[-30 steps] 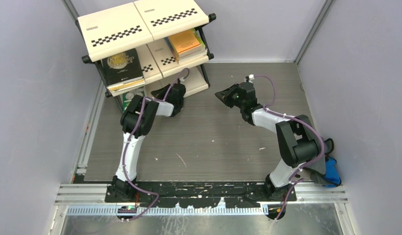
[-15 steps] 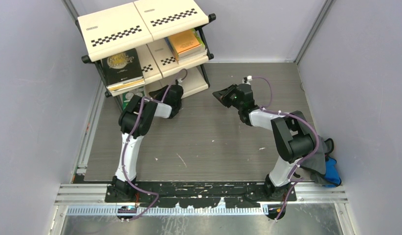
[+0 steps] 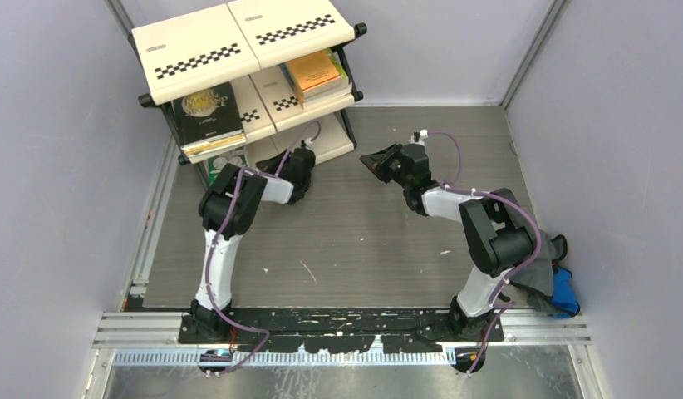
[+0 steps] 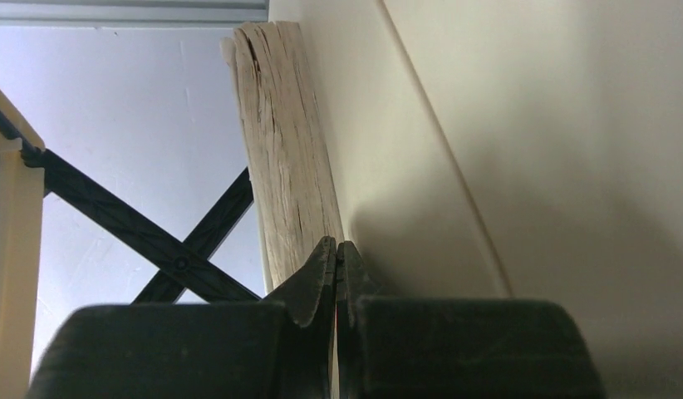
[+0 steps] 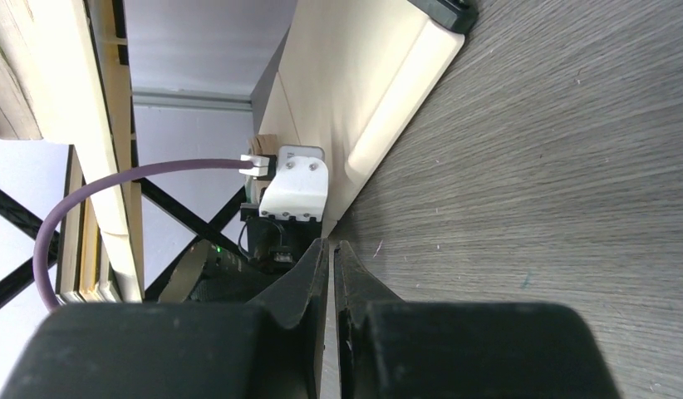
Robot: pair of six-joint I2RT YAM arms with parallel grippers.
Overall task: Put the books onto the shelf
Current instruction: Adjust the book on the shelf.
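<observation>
**Books on the shelf, both my grippers empty**

From the top camera: the shelf [image 3: 207, 48] sits in the far left corner of the table [image 3: 363, 241]. A black book [image 3: 207, 116] lies on the left of the middle tier and an orange book [image 3: 315, 73] on the right of it. My left arm [image 3: 238, 195] reaches in at the bottom tier. My right gripper [image 3: 374, 160] hangs over bare table, just right of the shelf. A grey and blue cloth bundle [image 3: 558, 283] lies at the right edge.

Left wrist cam: my left gripper [image 4: 336, 256] is pinched completely closed with nothing in it. Right past the tips, a book [image 4: 284, 158] lies flat, worn page edges facing me, on a cream panel [image 4: 538, 150]. Can't tell if I'm touching it. A black cross brace [image 4: 179, 262] shows behind.

Right wrist cam: fingers pressed nearly together, holding nothing. Beyond them I see my left wrist, its purple cable [image 5: 68, 212] and the shelf's bottom panel.
</observation>
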